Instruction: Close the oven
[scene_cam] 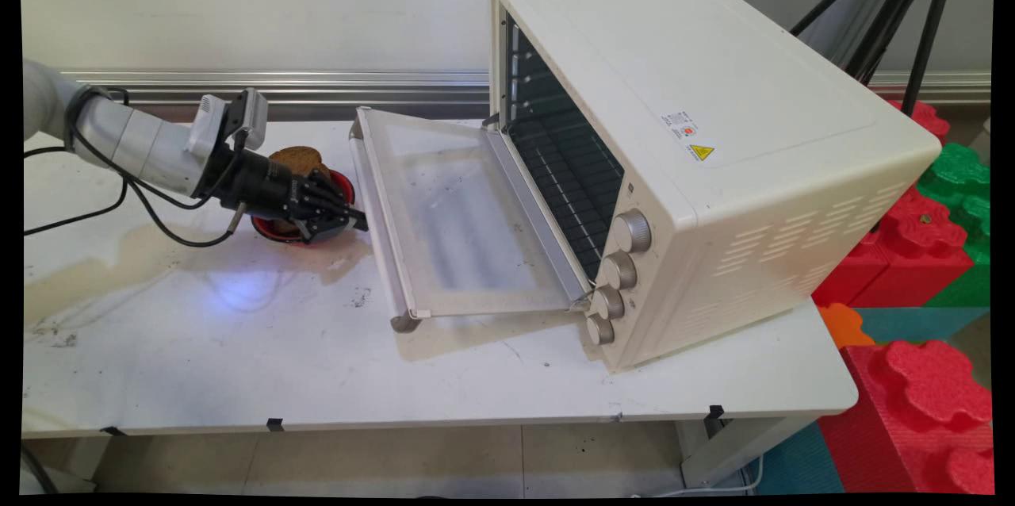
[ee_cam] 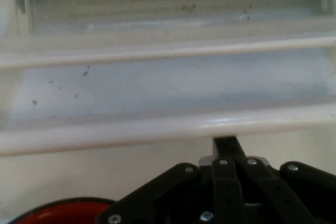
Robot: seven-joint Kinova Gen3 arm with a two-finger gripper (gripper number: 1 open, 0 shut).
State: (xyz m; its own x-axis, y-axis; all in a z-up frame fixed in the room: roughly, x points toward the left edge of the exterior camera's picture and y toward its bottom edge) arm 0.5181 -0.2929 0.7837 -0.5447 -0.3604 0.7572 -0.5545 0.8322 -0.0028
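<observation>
We see the oven (scene_cam: 714, 133) cased in smooth cream-painted metal with a satin sheen, its four knobs (scene_cam: 617, 274) brushed metal. At its nine o'clock the open door (scene_cam: 456, 212) carries a clear glass pane and a glossy cream handle bar (ee_cam: 157, 128). The gripper (scene_cam: 357, 220) is matt black plastic. The bowl (scene_cam: 342, 187) is glossy red; the bread (scene_cam: 296, 159) is rough brown. The table (scene_cam: 238, 347) is smooth white, stained.

Cream toaster oven (scene_cam: 714, 133) on table, glass door (scene_cam: 452, 212) folded down flat, handle (ee_cam: 157, 128) toward hand (scene_cam: 358, 220).
</observation>
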